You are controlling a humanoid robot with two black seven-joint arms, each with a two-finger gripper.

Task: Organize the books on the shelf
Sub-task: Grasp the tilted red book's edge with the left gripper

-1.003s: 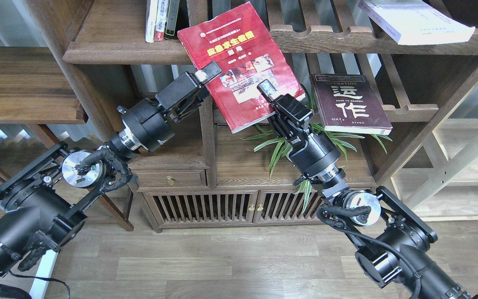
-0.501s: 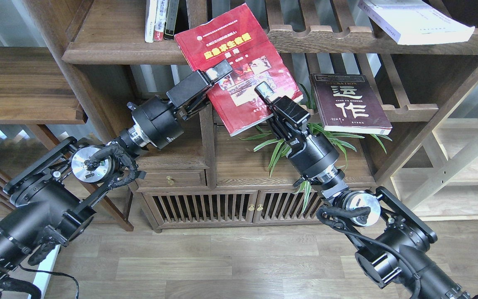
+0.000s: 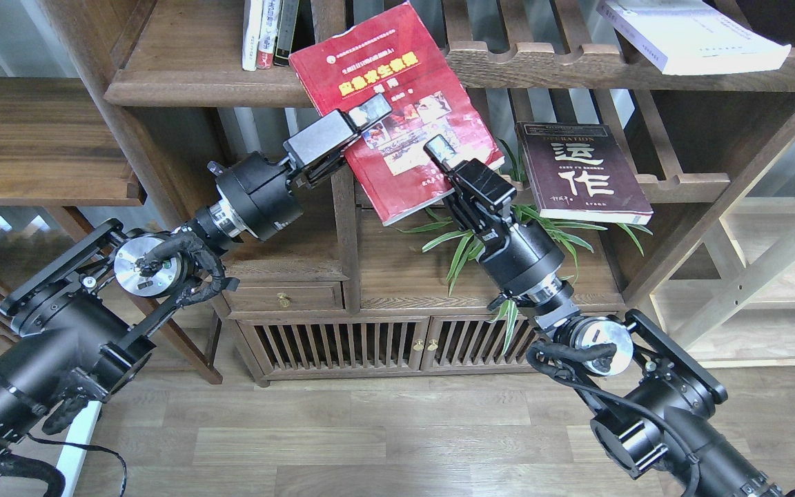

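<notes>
The bright red book (image 3: 384, 59) hangs tilted in the air in front of the bookcase, its top corner by the dark solid shelf (image 3: 190, 69). My left gripper (image 3: 368, 114) is shut on its left edge, one finger lying over the cover. My right gripper (image 3: 441, 150) is shut on its lower right part. The dark maroon book (image 3: 580, 172) lies flat on a slatted rack to the right. The thick white-lavender book (image 3: 687, 34) lies on the upper slatted rack at top right.
Three thin books (image 3: 270, 31) stand upright at the shelf's right end, just left of the red book. An upright post (image 3: 342, 207) runs behind my left gripper. A green plant (image 3: 480, 238) sits under my right gripper. A pale shelving unit (image 3: 784, 276) stands at right.
My left gripper has moved right and up, further onto the red cover. The red book has shifted slightly up and left. My right arm has barely moved.
</notes>
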